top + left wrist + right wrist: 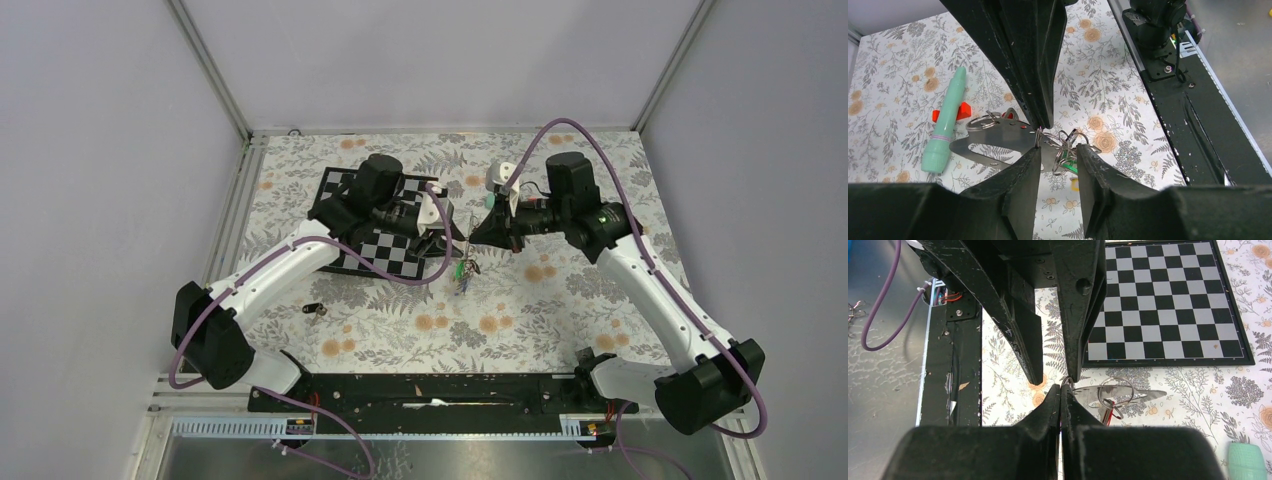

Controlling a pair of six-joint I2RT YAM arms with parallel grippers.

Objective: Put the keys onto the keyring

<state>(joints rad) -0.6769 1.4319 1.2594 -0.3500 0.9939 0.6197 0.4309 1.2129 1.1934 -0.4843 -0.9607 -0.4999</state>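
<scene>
Both grippers meet above the table's middle. My right gripper [1062, 388] [480, 232] is shut on one end of the keyring [1128, 392], a grey loop that reaches away from its tips. Split rings and a red-tagged key [1105, 412] hang on the loop. In the left wrist view my left gripper [1058, 150] [447, 234] has closed in on the bunch of keys [1070, 152]. Its fingers stay apart with the rings between their tips, and green and yellow tags show below. The bunch [463, 272] dangles under the grippers. A black-tagged key [315, 310] lies alone on the cloth at the left.
A checkerboard [375, 255] [1168, 300] lies behind the left arm. A teal tube [945, 122] rests on the floral cloth under the grippers. The black base rail [1188, 100] runs along the near edge.
</scene>
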